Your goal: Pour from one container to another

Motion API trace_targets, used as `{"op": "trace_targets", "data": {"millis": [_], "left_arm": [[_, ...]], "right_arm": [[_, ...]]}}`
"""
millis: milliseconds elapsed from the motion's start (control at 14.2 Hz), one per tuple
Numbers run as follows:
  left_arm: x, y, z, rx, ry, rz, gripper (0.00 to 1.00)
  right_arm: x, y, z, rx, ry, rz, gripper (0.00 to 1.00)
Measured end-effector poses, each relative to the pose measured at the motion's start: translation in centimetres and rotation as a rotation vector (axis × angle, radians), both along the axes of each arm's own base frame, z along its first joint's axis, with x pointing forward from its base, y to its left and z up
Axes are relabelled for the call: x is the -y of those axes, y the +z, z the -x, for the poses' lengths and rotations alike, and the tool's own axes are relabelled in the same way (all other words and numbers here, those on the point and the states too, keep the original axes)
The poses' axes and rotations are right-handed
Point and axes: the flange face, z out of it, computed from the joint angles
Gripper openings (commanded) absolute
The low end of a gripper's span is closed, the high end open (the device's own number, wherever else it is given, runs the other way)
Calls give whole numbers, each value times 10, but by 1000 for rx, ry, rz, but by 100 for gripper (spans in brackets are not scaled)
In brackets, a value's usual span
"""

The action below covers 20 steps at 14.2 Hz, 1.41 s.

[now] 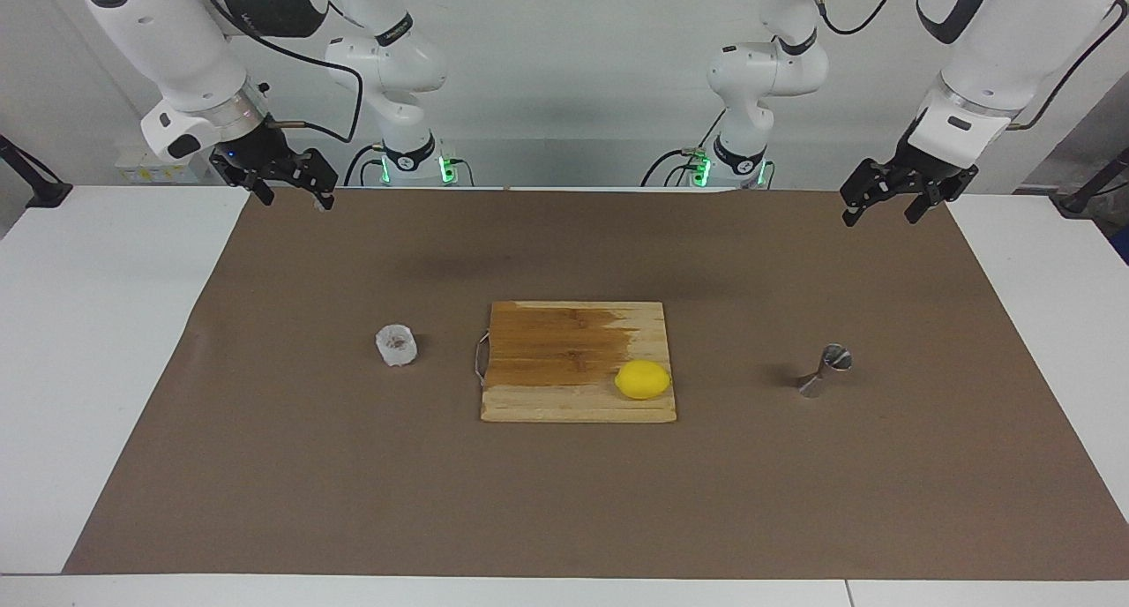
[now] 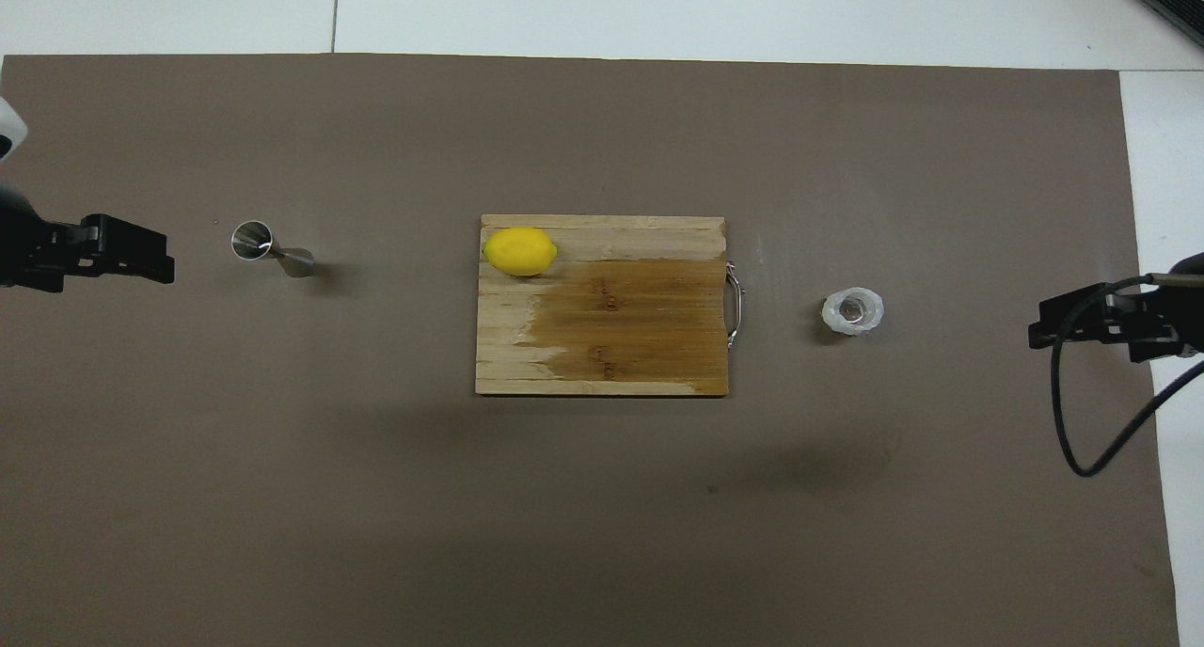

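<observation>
The one container, a small translucent crinkled plastic cup [image 1: 396, 345] [image 2: 853, 310] with brownish contents, stands on the brown mat toward the right arm's end. The another, a shiny steel hourglass jigger [image 1: 825, 370] [image 2: 268, 248], stands on the mat toward the left arm's end. My right gripper [image 1: 296, 201] [image 2: 1058, 325] hangs open and empty in the air over the mat's edge at its own end, well away from the cup. High over the mat's edge at the other end, my left gripper [image 1: 880, 217] [image 2: 132, 254] is open and empty too, apart from the jigger.
A wooden cutting board [image 1: 564, 342] [image 2: 621, 346] lies between cup and jigger, its metal handle [image 2: 736, 305] facing the cup. A yellow lemon [image 1: 643, 379] [image 2: 519, 251] rests on the board's corner toward the jigger. White table [image 1: 106, 325] borders the mat.
</observation>
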Motion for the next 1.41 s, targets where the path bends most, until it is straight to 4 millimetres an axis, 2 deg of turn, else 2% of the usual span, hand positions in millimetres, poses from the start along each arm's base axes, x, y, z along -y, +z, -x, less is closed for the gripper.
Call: {"op": "trace_targets", "data": {"millis": [211, 423, 775, 916, 1128, 1268, 1409], "left_arm": [[-19, -16, -8, -71, 297, 95, 100], [-40, -50, -29, -194, 610, 190, 100], [-86, -108, -66, -357, 1022, 351, 100], [-103, -133, -76, -424, 1124, 418, 100], [-140, -171, -87, -492, 1229, 517, 100], [-167, -198, -93, -515, 1301, 582, 100], [-182, -220, -100, -496, 1358, 609, 100]], "right_arm": [[0, 0, 0, 0, 0, 0, 100], [0, 0, 0, 0, 0, 0, 100], [0, 0, 0, 0, 0, 0, 100], [0, 0, 0, 0, 0, 0, 100], [0, 0, 0, 0, 0, 0, 100], [0, 0, 0, 0, 0, 0, 100], [0, 0, 0, 0, 0, 0, 100]]}}
